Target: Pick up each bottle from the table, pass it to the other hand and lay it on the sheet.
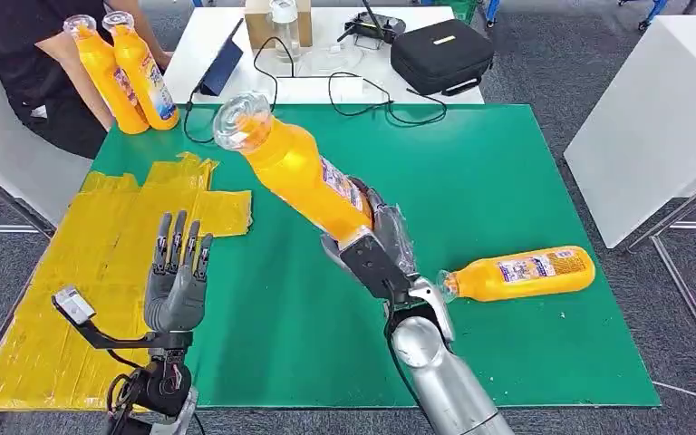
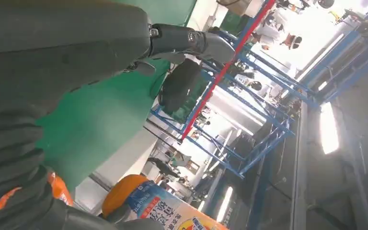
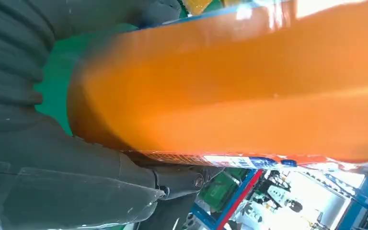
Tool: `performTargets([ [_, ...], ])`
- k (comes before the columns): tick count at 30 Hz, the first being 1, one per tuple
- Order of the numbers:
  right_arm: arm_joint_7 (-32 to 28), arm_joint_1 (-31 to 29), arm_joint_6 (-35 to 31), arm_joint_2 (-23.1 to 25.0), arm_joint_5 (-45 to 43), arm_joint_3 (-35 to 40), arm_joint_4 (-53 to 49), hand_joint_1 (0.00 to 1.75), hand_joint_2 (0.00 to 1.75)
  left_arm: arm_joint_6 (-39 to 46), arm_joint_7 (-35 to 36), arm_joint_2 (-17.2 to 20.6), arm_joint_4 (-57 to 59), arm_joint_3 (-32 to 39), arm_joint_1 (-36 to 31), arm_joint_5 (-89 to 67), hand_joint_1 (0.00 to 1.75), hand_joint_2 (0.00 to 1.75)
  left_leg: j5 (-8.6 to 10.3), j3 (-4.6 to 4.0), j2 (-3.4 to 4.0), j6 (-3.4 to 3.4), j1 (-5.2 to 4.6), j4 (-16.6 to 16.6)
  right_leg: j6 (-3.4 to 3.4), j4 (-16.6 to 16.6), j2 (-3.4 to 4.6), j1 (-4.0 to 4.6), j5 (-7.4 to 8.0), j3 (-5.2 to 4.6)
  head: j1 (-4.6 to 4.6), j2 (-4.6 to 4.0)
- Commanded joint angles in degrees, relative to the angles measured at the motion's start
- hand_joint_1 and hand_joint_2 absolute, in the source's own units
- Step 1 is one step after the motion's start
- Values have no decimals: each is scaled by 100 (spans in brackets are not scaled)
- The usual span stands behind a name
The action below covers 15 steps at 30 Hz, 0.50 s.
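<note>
right hand (image 1: pixel 376 249): grips bottle (image 1: pixel 294 168) by its base, tilted, cap toward upper left, mid frame | left hand (image 1: pixel 177 276): fingers spread, holding nothing, lower left | sheet (image 1: pixel 63 281): left | second bottle (image 1: pixel 526 274): lying at right | two bottles (image 1: pixel 127 72): upper left

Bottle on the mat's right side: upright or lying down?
Lying down. The bottle rests on its side on the green mat, cap toward the right hand.

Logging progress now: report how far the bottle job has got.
Done: nothing lies on the yellow sheet yet. In hand: the right hand holds one orange bottle raised above the green mat; the left hand waits open. Left: the handover, the bottle lying on the mat, and two standing bottles.
</note>
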Motion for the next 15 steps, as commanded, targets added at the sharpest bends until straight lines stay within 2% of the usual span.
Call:
performTargets([
  [1,168,-641,121,333,197,264,1043,175,175,-199,194,-14,300,-451,-131,408,0,175,-3,16,10,7,-4,-4,-9,-2,1,-1,-2,13,0,0],
  [6,257,-675,193,481,371,588,1496,175,175,-170,252,17,141,-419,-182,434,0,175,-8,47,11,15,-4,-15,-20,-14,-7,5,-7,43,-2,0],
  [7,282,-673,213,507,403,663,1586,175,175,-163,280,20,131,-422,-213,438,0,175,-4,26,7,8,-1,-9,-11,-8,-4,4,-3,22,-2,0],
  [8,591,-722,662,590,650,1019,1916,175,175,-218,375,-55,101,-475,-298,427,0,175,-8,43,11,13,-2,-12,-17,-12,-5,5,-7,39,-2,0],
  [11,574,-749,282,693,498,1509,2268,175,175,-72,495,-162,-59,-511,-341,391,0,175,-3,14,9,6,-1,-4,-7,-4,1,3,-1,10,0,0],
  [15,534,-790,270,670,421,1523,2326,175,175,-64,494,-141,-140,-498,-264,396,0,175,-7,30,9,11,-2,-7,-13,-7,-4,4,-6,26,0,0],
])
